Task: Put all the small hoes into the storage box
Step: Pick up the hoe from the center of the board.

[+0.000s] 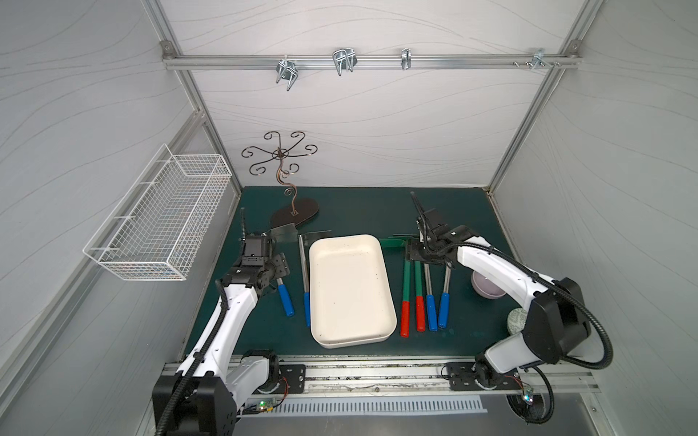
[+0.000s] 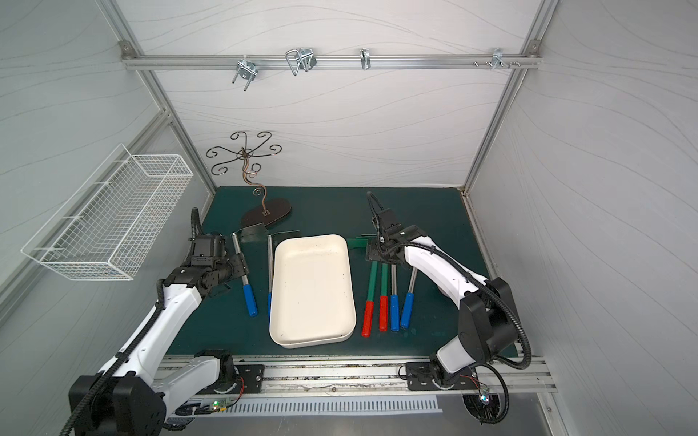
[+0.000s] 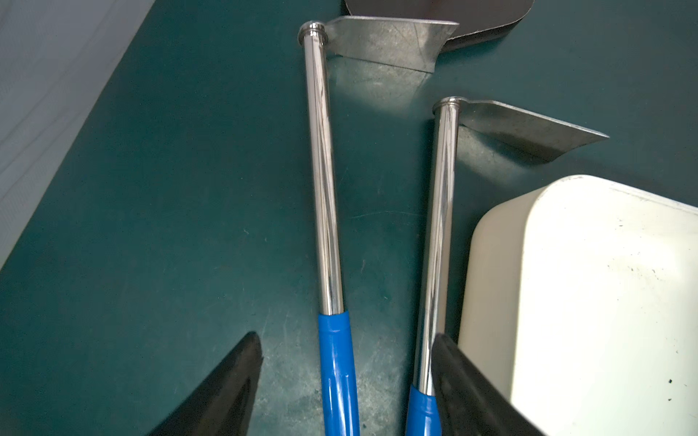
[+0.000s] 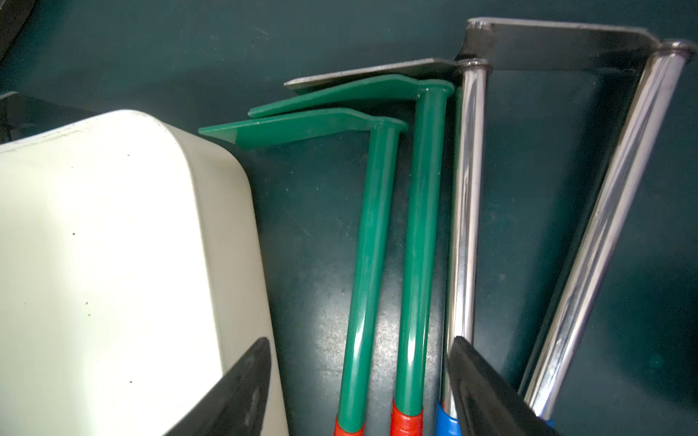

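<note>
The cream-white storage box [image 1: 349, 290] lies mid-table with nothing in it. Left of it lie two small hoes with steel shafts and blue grips [image 1: 286, 300] [image 1: 306, 305]. On its right lie two green hoes with red grips [image 1: 406, 287] [image 1: 418, 283] and two steel ones with blue grips [image 1: 430, 309] [image 1: 443, 305]. My left gripper [image 3: 347, 336] is open well above the mat, straddling the outer hoe's blue grip [image 3: 336, 370] without touching it. My right gripper [image 4: 360, 339] is open over both green shafts [image 4: 370, 264], one finger by the box wall [image 4: 241, 234].
A white wire basket [image 1: 162, 222] hangs on the left wall. A dark hook stand [image 1: 294, 217] stands at the back left. A lilac bowl [image 1: 485, 288] and a round patterned thing [image 1: 517, 321] sit under the right arm. Metal hooks [image 1: 343, 60] hang on the rear rail.
</note>
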Motion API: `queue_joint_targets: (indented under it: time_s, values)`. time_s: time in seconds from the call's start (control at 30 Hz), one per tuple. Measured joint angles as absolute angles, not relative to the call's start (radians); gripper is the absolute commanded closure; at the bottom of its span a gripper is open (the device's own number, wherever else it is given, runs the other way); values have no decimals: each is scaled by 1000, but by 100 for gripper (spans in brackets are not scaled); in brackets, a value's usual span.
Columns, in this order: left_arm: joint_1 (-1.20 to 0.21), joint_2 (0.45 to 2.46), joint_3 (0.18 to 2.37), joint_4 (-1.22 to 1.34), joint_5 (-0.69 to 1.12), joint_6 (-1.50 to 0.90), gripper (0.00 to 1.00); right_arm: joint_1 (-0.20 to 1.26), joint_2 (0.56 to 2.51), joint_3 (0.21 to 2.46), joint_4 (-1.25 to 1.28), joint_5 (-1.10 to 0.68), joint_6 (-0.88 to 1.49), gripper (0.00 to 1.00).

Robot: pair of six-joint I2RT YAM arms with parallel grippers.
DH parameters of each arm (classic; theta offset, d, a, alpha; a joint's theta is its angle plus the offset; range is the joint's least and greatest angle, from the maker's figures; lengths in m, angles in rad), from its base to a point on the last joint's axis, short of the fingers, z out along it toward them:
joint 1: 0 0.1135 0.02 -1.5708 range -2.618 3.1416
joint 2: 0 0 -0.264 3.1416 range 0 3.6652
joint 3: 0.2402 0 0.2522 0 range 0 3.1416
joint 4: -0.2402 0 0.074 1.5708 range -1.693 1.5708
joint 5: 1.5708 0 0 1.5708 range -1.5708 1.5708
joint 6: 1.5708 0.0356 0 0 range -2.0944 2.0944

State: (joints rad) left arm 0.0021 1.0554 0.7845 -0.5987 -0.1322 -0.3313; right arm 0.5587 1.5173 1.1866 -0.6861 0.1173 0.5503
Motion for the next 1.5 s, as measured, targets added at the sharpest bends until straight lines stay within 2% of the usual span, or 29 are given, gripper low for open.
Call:
queue_joint_targets:
  time_s: [0.2, 0.5, 0.67, 0.93, 1.27, 1.5]
  values:
    - [2, 1124, 787, -607, -94, -369, 29, 559, 1536, 1196, -733, 78, 596, 32]
    - [-28, 1180, 807, -635, -80, -406, 31, 559, 1534, 1235, -796, 54, 648, 32]
    - [-62, 1170, 808, -639, -102, -417, 31, 559, 1534, 1239, -812, 38, 672, 41]
    - [-88, 1125, 808, -638, -117, -419, 31, 559, 1543, 1237, -798, 7, 684, 46]
    - [-175, 1085, 808, -639, -172, -403, 31, 563, 1689, 1229, -759, -31, 685, 47]
    - [-179, 1083, 808, -639, -209, -396, 31, 565, 1742, 1234, -759, -38, 708, 47]
